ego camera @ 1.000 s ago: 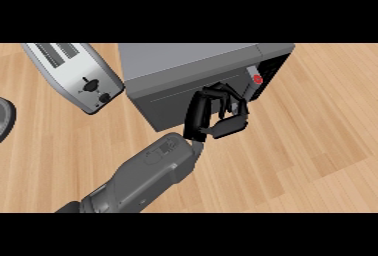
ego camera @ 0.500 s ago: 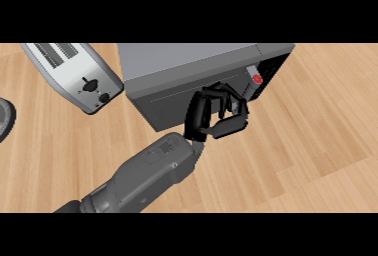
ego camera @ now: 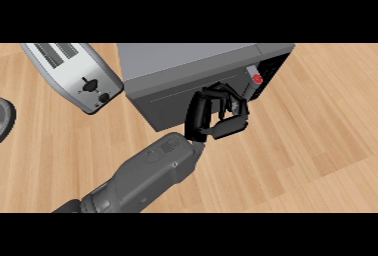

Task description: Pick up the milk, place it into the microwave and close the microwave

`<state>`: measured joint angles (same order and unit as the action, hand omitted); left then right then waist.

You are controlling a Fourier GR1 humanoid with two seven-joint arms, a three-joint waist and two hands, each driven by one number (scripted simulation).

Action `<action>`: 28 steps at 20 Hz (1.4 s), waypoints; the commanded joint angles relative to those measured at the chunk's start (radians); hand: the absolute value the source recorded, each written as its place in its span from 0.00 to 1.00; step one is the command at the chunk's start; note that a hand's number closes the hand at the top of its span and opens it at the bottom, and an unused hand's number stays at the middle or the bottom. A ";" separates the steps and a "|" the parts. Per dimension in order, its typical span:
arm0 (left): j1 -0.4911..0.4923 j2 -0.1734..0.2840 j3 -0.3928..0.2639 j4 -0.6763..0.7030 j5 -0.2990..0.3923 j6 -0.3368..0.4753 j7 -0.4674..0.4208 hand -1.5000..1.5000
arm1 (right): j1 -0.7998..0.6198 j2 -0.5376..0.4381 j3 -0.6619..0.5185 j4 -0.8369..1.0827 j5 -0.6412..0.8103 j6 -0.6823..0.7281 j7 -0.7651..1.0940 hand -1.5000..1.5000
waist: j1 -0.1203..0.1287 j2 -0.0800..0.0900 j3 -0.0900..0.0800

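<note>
Nothing has moved: hand (ego camera: pixel 215 116), fingers curled and holding nothing, stays against the boxy grey microwave (ego camera: pixel 184 75). Ribbed metal toaster (ego camera: pixel 74 75) sits left on wood-grain counter (ego camera: pixel 310 140).

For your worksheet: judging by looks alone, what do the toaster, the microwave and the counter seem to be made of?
Toaster: probably brushed metal, silvery with a soft sheen.
Microwave: likely painted metal or plastic, flat matte grey.
Counter: wood or wood-look laminate, light planks with visible grain.

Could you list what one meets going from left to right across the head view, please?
Dark round object at the left edge → toaster → microwave → hand at the microwave's door → red spot on the microwave's door handle.
</note>
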<state>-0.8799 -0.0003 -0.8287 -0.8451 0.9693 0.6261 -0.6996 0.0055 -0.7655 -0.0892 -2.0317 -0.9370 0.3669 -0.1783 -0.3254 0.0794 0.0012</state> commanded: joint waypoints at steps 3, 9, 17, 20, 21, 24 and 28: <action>-0.088 0.000 0.045 0.100 0.037 -0.021 0.027 1.00 | -0.008 -0.017 -0.002 0.001 -0.035 0.031 0.012 0.00 | -0.008 0.014 0.000; -0.096 0.000 0.037 0.110 0.053 -0.035 0.017 1.00 | -0.012 -0.035 -0.013 0.007 -0.072 0.039 0.030 0.00 | -0.006 0.016 -0.001; -0.089 0.000 0.025 0.118 0.076 -0.029 -0.012 1.00 | -0.021 -0.069 -0.037 0.005 -0.087 0.072 0.040 0.00 | -0.024 0.015 -0.001; -0.105 0.000 -0.017 0.135 0.056 -0.038 -0.006 1.00 | -0.029 -0.065 -0.030 0.007 -0.114 0.085 0.040 0.00 | -0.016 0.015 0.002; -0.100 0.000 -0.040 0.147 0.048 -0.035 0.000 1.00 | -0.037 -0.061 -0.031 0.002 -0.122 0.084 0.035 0.00 | -0.018 0.015 0.003; -0.101 0.000 -0.053 0.184 0.044 -0.008 0.012 1.00 | -0.033 -0.057 -0.027 0.010 -0.142 0.105 0.033 0.00 | -0.003 0.013 0.005; -0.098 0.000 -0.041 0.212 0.069 0.042 0.046 1.00 | -0.029 -0.075 -0.025 -0.002 -0.161 0.135 0.045 0.00 | 0.005 0.011 0.004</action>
<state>-0.9323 -0.0008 -0.9114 -0.7744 1.0065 0.6471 -0.7282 -0.0247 -0.8315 -0.1146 -2.0318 -1.0807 0.4810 -0.1393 -0.3237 0.0724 0.0071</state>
